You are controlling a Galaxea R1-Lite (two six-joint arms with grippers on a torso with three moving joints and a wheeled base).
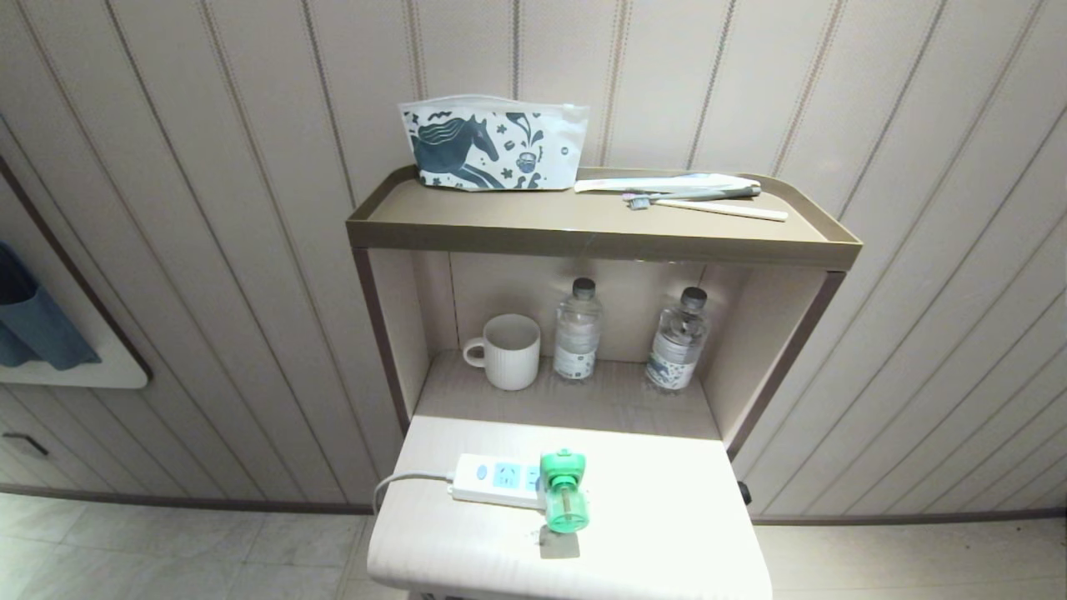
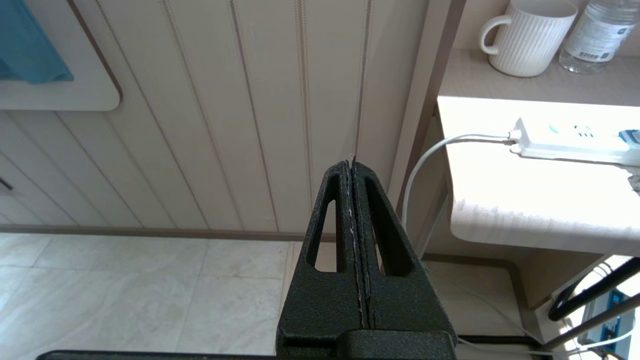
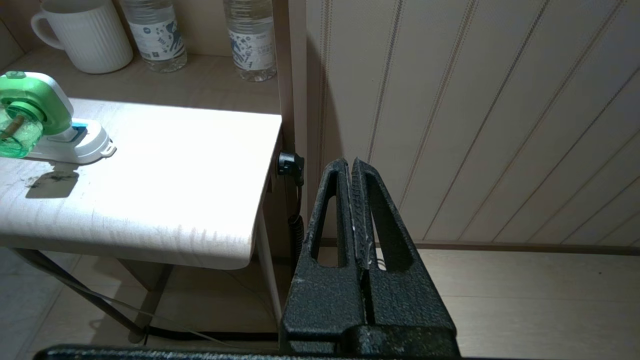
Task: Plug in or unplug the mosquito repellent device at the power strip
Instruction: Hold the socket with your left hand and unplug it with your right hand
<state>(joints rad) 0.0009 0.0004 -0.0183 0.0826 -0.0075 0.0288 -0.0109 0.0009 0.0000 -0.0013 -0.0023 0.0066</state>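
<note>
The white power strip (image 1: pixel 492 479) lies on the pale table (image 1: pixel 667 533), its cord hanging off the left edge. The mosquito repellent device (image 1: pixel 563 490) sits plugged into the strip's right end, green bottle pointing toward the front edge. It also shows in the right wrist view, device (image 3: pixel 25 120) on the strip (image 3: pixel 85 145). Neither arm appears in the head view. My left gripper (image 2: pixel 351 162) is shut and empty, low beside the table's left side. My right gripper (image 3: pixel 349 165) is shut and empty, off the table's right side.
A white ribbed mug (image 1: pixel 508 350) and two clear water bottles (image 1: pixel 577 332) (image 1: pixel 677 340) stand in the alcove behind the table. On the top shelf (image 1: pixel 583 229) lie a patterned pouch (image 1: pixel 492 143) and a toothbrush (image 1: pixel 708 204). Panelled wall surrounds the unit.
</note>
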